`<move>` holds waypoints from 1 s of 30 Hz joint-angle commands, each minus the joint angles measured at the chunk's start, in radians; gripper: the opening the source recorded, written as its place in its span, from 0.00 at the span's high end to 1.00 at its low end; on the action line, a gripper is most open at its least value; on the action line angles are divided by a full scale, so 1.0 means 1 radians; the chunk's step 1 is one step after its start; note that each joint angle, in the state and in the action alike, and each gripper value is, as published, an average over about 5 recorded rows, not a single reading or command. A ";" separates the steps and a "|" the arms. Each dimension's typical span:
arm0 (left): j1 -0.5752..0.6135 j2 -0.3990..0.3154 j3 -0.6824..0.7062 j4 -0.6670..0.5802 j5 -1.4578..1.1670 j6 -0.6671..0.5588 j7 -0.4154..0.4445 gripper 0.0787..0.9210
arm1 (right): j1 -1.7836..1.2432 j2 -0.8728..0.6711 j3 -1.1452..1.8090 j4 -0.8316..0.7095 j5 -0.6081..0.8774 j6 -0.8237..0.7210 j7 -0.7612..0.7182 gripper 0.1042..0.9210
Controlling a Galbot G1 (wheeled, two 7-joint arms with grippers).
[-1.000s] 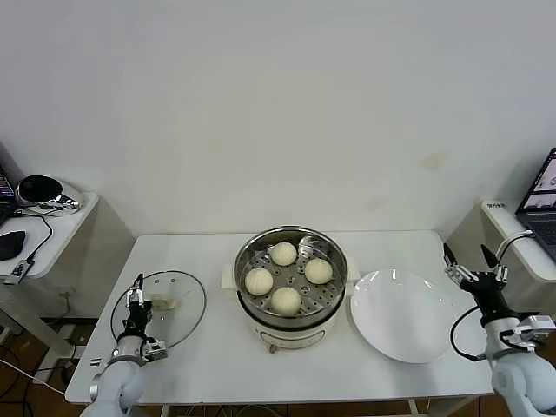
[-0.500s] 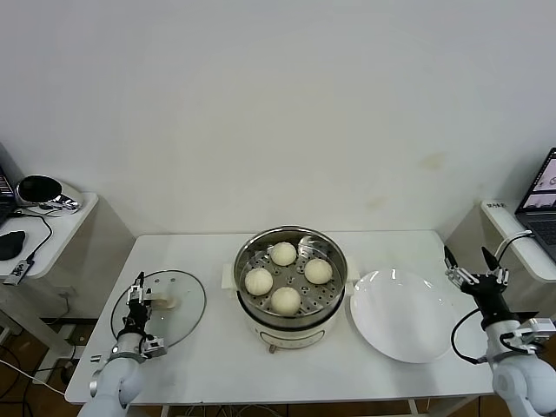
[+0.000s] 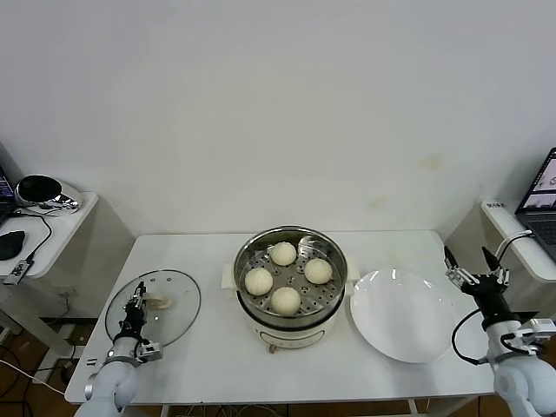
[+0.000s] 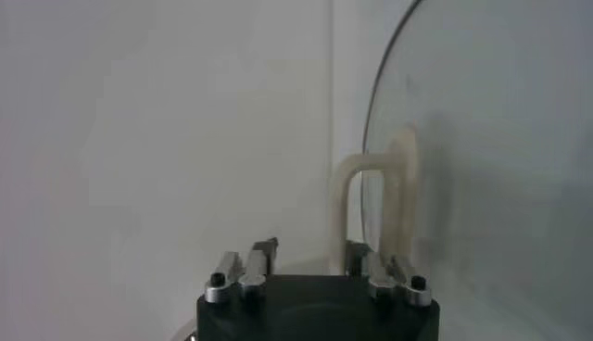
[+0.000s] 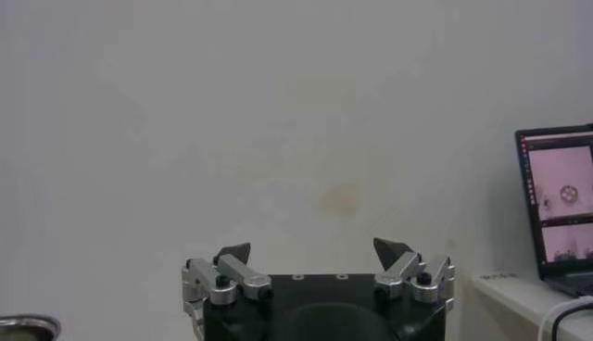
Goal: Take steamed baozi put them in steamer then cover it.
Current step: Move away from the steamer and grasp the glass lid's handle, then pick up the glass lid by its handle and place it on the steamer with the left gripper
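The left pincer (image 3: 136, 306) is closing on the cover's handle (image 4: 375, 208), left of the steamer (image 3: 290, 287) holding four baozi (image 3: 285, 300). The right pincer (image 3: 476, 266) hovers open beyond the plate (image 3: 401, 314).

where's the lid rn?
Head view: the lid sits on the table's left side, left of the steamer, with the left gripper at its handle.

A plain white wall (image 3: 278, 104) rises behind the white rectangular table (image 3: 217, 347). A low white side shelf (image 3: 52, 230) stands at the left. An open laptop (image 3: 543, 204) sits on a white ledge at the right.
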 commanded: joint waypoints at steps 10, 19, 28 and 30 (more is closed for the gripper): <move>0.104 0.032 -0.014 -0.253 -0.114 0.031 0.087 0.93 | 0.010 0.014 0.012 0.010 0.004 -0.014 0.016 0.12; 0.182 -0.041 -0.026 -0.581 -0.133 0.457 0.174 0.93 | 0.002 0.059 0.016 0.026 0.000 -0.060 0.029 0.12; 0.247 -0.040 -0.049 -0.765 -0.075 0.553 0.266 0.93 | -0.006 0.093 -0.009 0.045 -0.012 -0.062 0.029 0.12; 0.242 -0.030 -0.040 -0.796 -0.038 0.590 0.292 0.93 | -0.006 0.093 -0.010 0.051 -0.020 -0.064 0.028 0.12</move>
